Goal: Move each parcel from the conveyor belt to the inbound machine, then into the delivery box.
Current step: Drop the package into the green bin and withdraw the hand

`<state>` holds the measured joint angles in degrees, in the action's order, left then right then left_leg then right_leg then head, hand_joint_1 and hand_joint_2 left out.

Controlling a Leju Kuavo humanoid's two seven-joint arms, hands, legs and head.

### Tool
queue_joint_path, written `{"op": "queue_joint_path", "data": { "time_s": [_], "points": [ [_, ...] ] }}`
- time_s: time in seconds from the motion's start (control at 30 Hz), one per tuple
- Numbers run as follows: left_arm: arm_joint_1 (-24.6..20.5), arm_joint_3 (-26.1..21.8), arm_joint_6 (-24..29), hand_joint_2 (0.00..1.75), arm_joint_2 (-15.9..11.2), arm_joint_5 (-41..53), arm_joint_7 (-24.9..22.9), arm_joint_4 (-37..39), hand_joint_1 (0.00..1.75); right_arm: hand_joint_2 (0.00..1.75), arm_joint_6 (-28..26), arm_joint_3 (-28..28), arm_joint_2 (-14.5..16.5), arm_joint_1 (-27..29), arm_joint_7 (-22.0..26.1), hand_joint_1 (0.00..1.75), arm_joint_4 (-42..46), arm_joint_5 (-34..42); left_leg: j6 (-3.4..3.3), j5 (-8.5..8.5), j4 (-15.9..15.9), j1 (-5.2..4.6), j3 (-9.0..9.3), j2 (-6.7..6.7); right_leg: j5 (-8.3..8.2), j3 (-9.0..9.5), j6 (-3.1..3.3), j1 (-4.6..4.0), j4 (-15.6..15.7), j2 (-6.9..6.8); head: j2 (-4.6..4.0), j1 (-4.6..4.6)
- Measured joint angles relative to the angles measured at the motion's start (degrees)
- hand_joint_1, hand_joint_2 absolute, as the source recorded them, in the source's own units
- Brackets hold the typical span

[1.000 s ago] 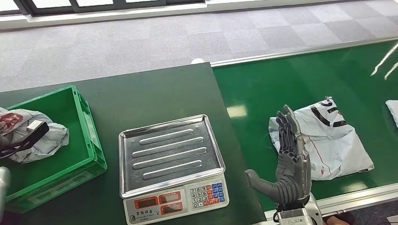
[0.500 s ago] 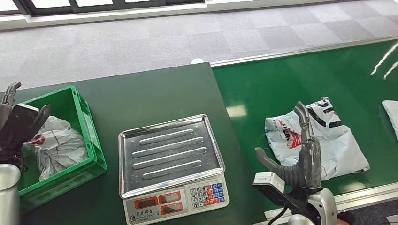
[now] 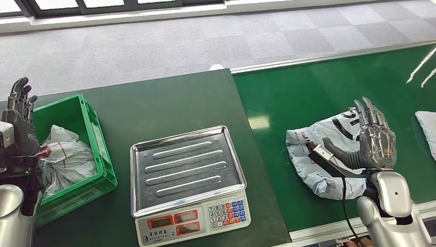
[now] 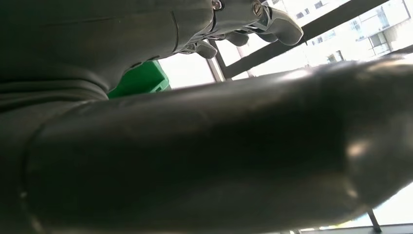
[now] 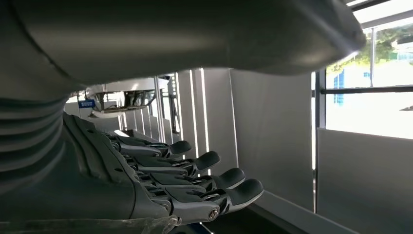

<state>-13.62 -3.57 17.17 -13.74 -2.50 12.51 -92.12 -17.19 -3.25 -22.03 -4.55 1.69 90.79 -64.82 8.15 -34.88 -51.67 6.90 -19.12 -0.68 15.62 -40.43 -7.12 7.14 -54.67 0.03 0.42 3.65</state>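
The right hand (image 3: pixel 377 140) stood at the lower right of the head view, raised over the near edge of a white parcel (image 3: pixel 329 154), its fingers (image 3: pixel 371 114) straight and spread and holding nothing; whether it touched the bag could not be told. In the right wrist view the same fingers (image 5: pixel 214 178) lay stretched out side by side, with pale wall panels and a bright window beyond them. The parcel lay crumpled on the green conveyor belt (image 3: pixel 308 92), right of centre, with black and red printing on its plastic too creased to read. A second white parcel (image 3: pixel 428 126) showed at the right edge of the frame, farther along the belt.

The left hand (image 3: pixel 19 121) stood at the left edge, lifted above the green delivery box (image 3: pixel 90 139), fingers extended upward and released, nothing in its grasp. Inside the box lay a white parcel (image 3: pixel 64 159) with red marks, also unreadable.

Between box and belt, at lower centre, sat the inbound machine (image 3: pixel 187 177), a weighing scale with a ribbed steel tray, red display windows and a keypad of white, blue and orange keys; its small lettering could not be made out. It rested on a dark green table (image 3: pixel 164 103). Grey carpet tiles (image 3: pixel 154 46) covered the floor across the top of the frame, with dark window frames along the upper edge.
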Motion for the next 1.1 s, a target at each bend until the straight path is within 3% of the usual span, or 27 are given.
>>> {"op": "queue_joint_path", "data": {
  "time_s": [0.03,0.17,0.3,0.43,0.63,0.8,1.1],
  "points": [
    [0.25,0.29,-1.2,0.0,-0.07,-1.5,0.09,-0.26,0.0,1.75,1.05,0.02,-0.63,-0.17,-0.55,0.0,-0.56,-0.47,0.0,0.0,0.0,-0.01,0.0,-0.01,0.0,0.01,0.0,0.01,0.0,0.0,0.0,0.01],
    [3.5,2.49,-5.81,0.0,0.04,-4.14,3.58,-2.57,0.0,1.75,6.04,0.03,-5.41,-1.37,-0.39,0.0,-5.35,-1.66,-0.04,-0.03,-0.01,-0.06,0.0,-0.02,0.01,0.02,-0.02,0.06,0.01,0.0,0.0,0.01],
    [7.24,5.61,-6.36,0.0,1.14,-0.21,6.99,-6.08,0.0,1.75,11.13,-0.31,-9.75,-2.78,0.83,0.0,-10.7,-0.16,-0.12,-0.1,-0.01,-0.06,-0.01,-0.02,0.08,0.02,-0.09,0.06,0.01,-0.02,0.0,0.0],
    [10.48,7.27,-5.39,0.0,2.25,5.18,8.08,-9.26,0.0,1.75,17.51,-0.56,-12.9,-2.61,0.0,0.0,-13.88,5.95,-0.17,-0.16,0.0,-0.05,-0.01,-0.02,0.13,0.01,-0.14,0.06,0.02,-0.04,0.01,0.01],
    [9.04,9.79,-5.24,0.0,2.46,10.66,4.27,-9.28,0.0,1.75,31.91,-3.22,-13.69,-8.02,-3.67,0.0,-23.38,15.51,-0.18,-0.16,-0.01,-0.08,0.0,-0.1,0.09,0.01,-0.12,0.1,0.03,-0.03,0.0,0.01],
    [8.38,11.04,-5.87,0.0,2.52,11.55,3.83,-8.49,0.0,1.75,33.45,-7.03,-13.83,-10.89,-4.11,0.0,-29.47,19.42,-0.12,-0.02,0.0,-0.06,-0.04,0.04,0.07,0.01,-0.09,0.09,0.0,-0.06,0.0,0.01],
    [8.42,11.51,-6.4,0.0,2.79,13.09,2.65,-8.21,0.0,1.75,33.7,-10.2,-12.9,-11.74,-2.94,0.0,-32.25,23.98,-0.14,-0.05,0.0,-0.05,-0.08,0.02,0.08,0.01,-0.1,0.11,0.0,-0.06,0.0,0.02]
  ]
}}
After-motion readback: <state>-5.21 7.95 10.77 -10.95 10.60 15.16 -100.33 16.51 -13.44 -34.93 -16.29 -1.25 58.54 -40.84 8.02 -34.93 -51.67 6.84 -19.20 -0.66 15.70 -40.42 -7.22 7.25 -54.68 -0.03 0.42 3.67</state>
